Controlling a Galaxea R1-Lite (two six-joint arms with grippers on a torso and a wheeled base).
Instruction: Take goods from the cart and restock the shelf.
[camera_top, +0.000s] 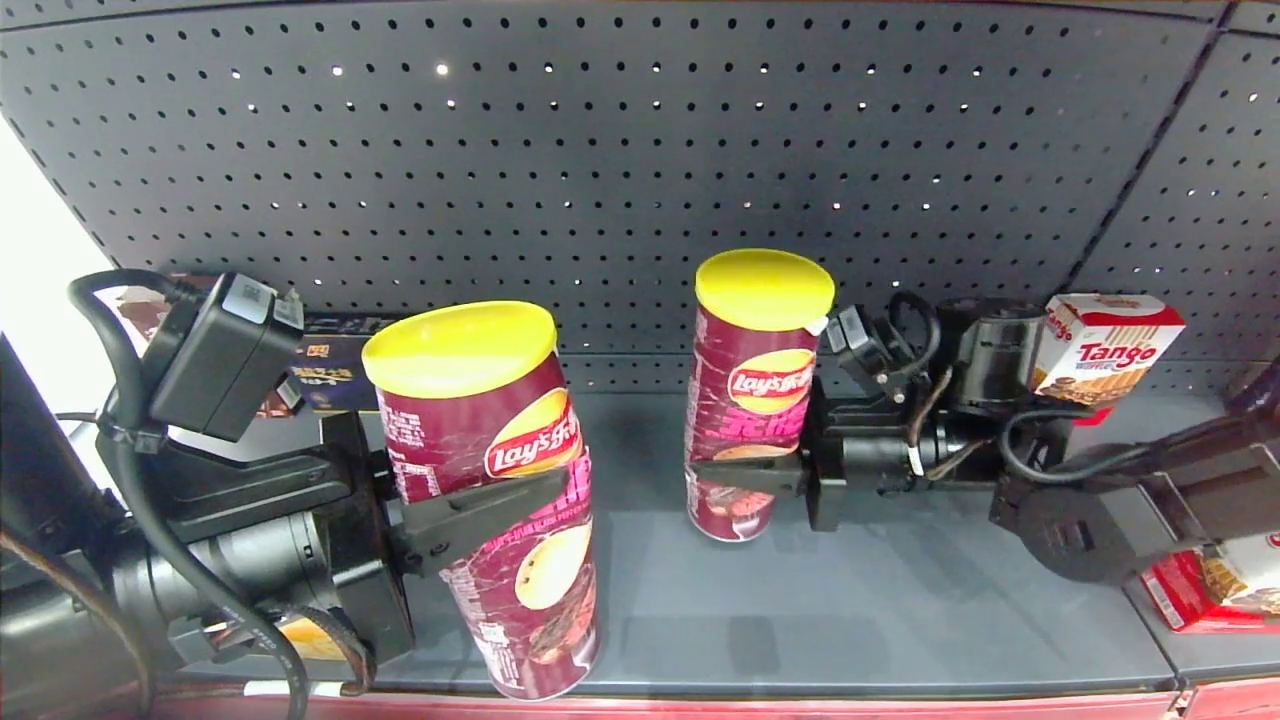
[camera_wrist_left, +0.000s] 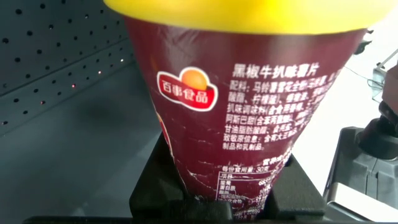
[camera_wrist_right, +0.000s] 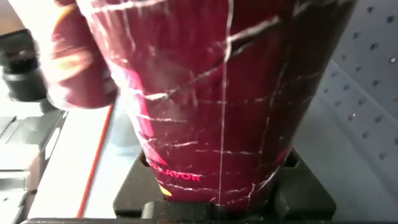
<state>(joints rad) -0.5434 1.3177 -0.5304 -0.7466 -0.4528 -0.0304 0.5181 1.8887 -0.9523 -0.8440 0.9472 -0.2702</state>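
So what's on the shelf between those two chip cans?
Nothing: in the head view, the grey shelf is bare between the left can and the right can, with only pegboard behind.

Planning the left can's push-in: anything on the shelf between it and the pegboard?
Nothing visible. Bare shelf runs from the left can to the pegboard. The right can stands to its right; a dark box sits at the back, to its left.

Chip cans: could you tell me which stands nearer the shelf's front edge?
The chip can in the left claw, at the edge; the right claw's can stands farther back.
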